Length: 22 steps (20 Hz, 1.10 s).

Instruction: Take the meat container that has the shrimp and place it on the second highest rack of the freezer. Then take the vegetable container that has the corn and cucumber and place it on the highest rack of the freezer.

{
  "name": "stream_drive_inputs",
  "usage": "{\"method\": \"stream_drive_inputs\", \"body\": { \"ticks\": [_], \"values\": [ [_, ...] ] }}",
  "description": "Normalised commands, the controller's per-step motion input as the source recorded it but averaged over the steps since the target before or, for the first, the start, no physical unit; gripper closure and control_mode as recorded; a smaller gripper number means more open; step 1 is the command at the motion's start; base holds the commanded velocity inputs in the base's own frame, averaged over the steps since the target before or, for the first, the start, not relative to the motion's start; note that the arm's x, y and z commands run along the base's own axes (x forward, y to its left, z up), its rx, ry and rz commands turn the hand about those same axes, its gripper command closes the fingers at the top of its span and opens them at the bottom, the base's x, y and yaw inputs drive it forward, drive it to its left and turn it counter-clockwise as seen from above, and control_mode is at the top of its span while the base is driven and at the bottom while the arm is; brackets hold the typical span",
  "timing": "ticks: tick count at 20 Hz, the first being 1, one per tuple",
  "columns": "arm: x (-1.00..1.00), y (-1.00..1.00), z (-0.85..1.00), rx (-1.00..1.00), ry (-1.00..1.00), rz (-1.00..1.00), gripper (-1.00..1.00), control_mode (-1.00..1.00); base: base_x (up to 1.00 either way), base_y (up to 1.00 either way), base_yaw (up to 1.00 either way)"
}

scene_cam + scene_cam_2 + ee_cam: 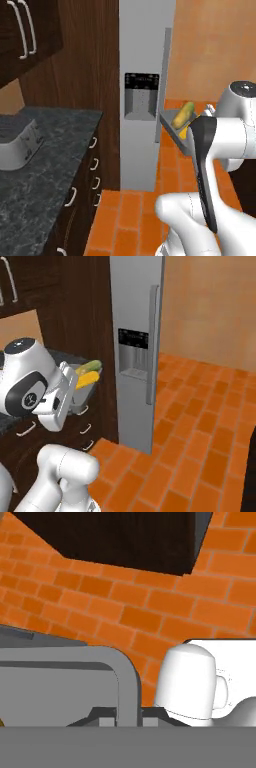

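The freezer (145, 90) stands tall and grey with its door shut, a black dispenser panel (141, 96) on the front and a long vertical handle (154, 343) along the door's edge. Dark wood cabinets (75, 50) flank it on one side, and an orange brick floor (200, 421) spreads out in front and beside it. In the left base view a dark speckled tabletop (45, 150) runs along the lower left, carrying a pale toaster (17, 142), with drawers (82, 195) and white handles below.

The white arm (220, 140) is raised in front of the base, level with the dispenser. At its far end a grey tray (82, 393) is held in the air, clear of the floor and of the tabletop, well short of the closed freezer door. In the tray lie the corn (86, 379) and the cucumber (90, 366), side by side along its length; the cucumber sits on the farther side in the right base view.

In the hand view the tray's rim (127, 682) runs up between the dark tips, and the end effector (127, 716) is pinched tight on that rim. The brick floor lies below it.
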Motion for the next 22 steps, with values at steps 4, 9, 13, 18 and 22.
{"method": "stream_drive_inputs", "body": {
  "ticks": [4,9,13,18,22],
  "values": [
    [0.0,0.0,0.0,0.0,0.0,0.0,1.0,1.0,0.02,-0.36,-0.78],
    [0.0,0.0,0.0,0.0,0.0,0.0,1.0,1.0,0.13,-0.51,-0.51],
    [0.0,0.0,0.0,0.0,0.0,0.0,1.0,1.0,0.41,-0.55,0.0],
    [0.0,0.0,0.0,0.0,0.0,0.0,1.0,1.0,0.71,-0.42,0.11],
    [0.0,0.0,0.0,0.0,0.0,0.0,1.0,1.0,0.83,-0.38,0.12]
  ]
}}
